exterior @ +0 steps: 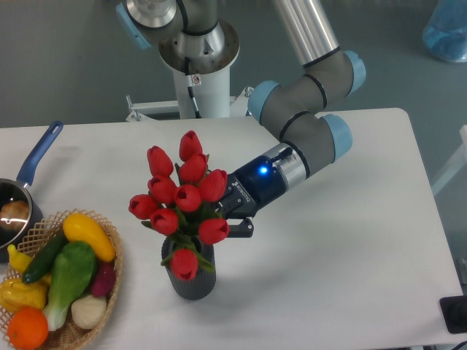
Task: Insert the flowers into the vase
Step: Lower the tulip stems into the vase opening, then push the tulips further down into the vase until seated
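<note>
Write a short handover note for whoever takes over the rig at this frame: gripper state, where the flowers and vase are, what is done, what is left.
Gripper: shut on the flowers' stems, reaching in from the right, mostly hidden behind the buds.
Flowers: upright bunch directly over the vase, lower end in its mouth, one bud hanging over the front rim.
Vase: upright on the table, right of the wicker basket.
Done: stems entered.
Left: probably seat them, open the gripper, withdraw without tipping the vase.

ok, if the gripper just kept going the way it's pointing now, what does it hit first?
The gripper points left and slightly down, into the flowers it sits against, so stems and leaves come first. Beyond them, probably the rim of the vase or the wicker basket; one view leaves depth unclear.
</note>
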